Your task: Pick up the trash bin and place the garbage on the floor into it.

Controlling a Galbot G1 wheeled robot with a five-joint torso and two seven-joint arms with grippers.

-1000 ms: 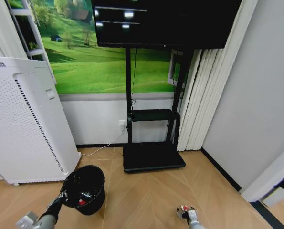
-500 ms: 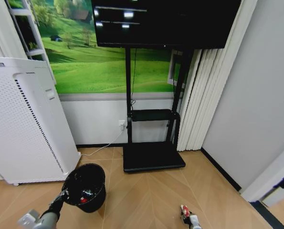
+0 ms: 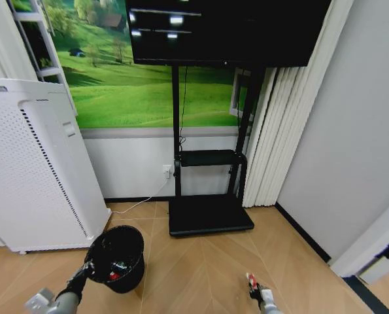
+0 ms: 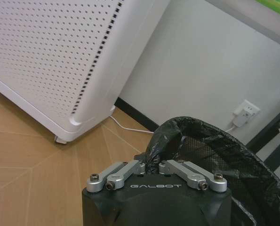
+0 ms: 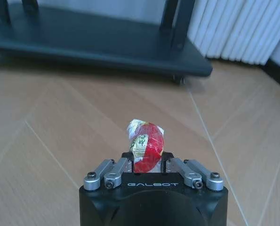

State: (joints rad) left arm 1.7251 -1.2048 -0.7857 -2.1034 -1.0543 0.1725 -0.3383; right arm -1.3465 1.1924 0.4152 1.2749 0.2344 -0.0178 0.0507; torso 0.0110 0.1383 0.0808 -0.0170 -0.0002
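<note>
Trash bin (image 3: 118, 257) rim in left claw (image 4: 153, 162); right claw (image 5: 147, 162) pinching wrapper (image 5: 145, 144).

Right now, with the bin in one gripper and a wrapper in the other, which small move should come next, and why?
Probably swing the right gripper, shut on the crumpled red-and-white wrapper, leftward over the small round black plastic bin. The left gripper grips the bin's rim by its black liner, mouth open upward, with litter already inside. The wrapper sits well to the bin's right, low above the wooden floor.

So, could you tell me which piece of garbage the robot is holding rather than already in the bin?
The red-and-white wrapper, pinched in the right gripper above the floor. The other litter lies inside the trash bin held by the left gripper.
</note>
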